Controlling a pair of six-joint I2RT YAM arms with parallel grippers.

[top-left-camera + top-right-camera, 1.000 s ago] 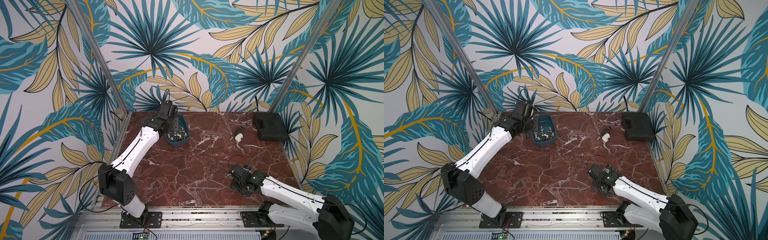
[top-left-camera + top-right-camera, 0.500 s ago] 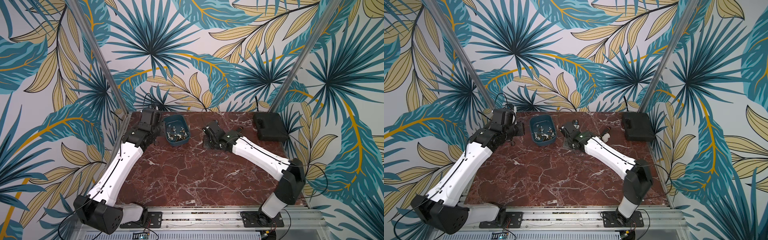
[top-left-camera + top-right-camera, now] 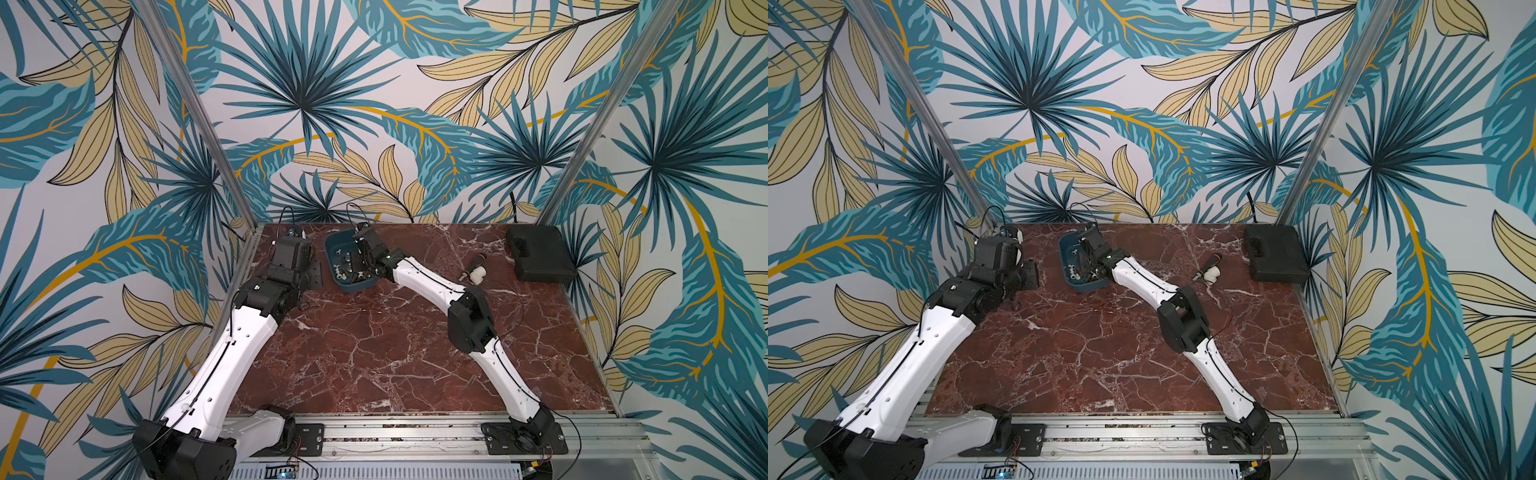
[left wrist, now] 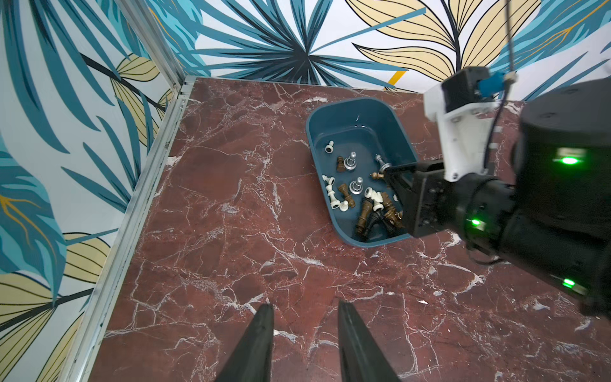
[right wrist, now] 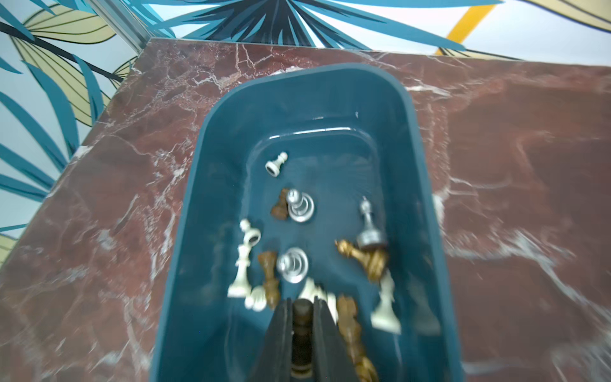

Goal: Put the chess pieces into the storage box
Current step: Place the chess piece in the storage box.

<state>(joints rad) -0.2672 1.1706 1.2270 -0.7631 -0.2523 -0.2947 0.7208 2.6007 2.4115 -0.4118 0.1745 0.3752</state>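
A: Sweeping both top views and both wrist views for lettering. Anything?
B: Nothing I can read, no text, no numbers, no brand.
A: The black case [image 3: 540, 253] at the far right corner of the table [image 3: 374, 353]?
B: There's a small raised mark on its lid, too small to tell.
A: And the storage box [image 5: 224, 158]?
B: Close up in the right wrist view, nothing legible on its walls.
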